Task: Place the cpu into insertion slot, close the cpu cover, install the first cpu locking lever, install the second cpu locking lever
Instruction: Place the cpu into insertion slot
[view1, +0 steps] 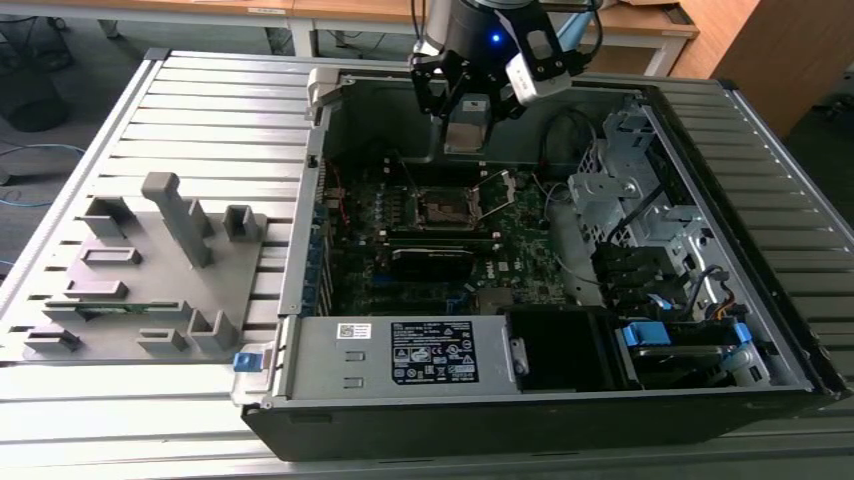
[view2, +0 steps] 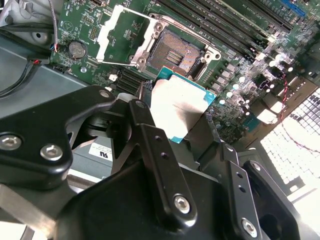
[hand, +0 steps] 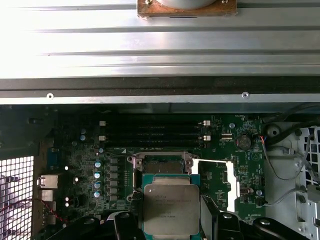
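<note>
First wrist view: the cpu (hand: 171, 209), a flat square chip with a dull grey metal lid on a green board edge, is clamped in the pincer (hand: 171, 222), whose fingers (hand: 125, 224) press on two opposite edges. It hangs clear of the board, not yet seated. I judge it light and stiff but delicate. The smooth lid could slip under a weak grip, and the contacts on its underside should not be touched. The side edges are therefore the right place to hold it, kept level and with modest force.

Just beyond the pincer tips lies the insertion slot (hand: 161, 167), bare and dark in the centre. Its pins would probably bend under a tilted or forced drop. Beside the slot, the cpu cover (hand: 231, 185) stands swung open, so the socket is exposed.

Exterior view: the pincer (view1: 467, 135) hovers above the motherboard (view1: 400, 230) inside the open computer case (view1: 320, 130), which rests on a slatted metal surface (view1: 200, 110).
</note>
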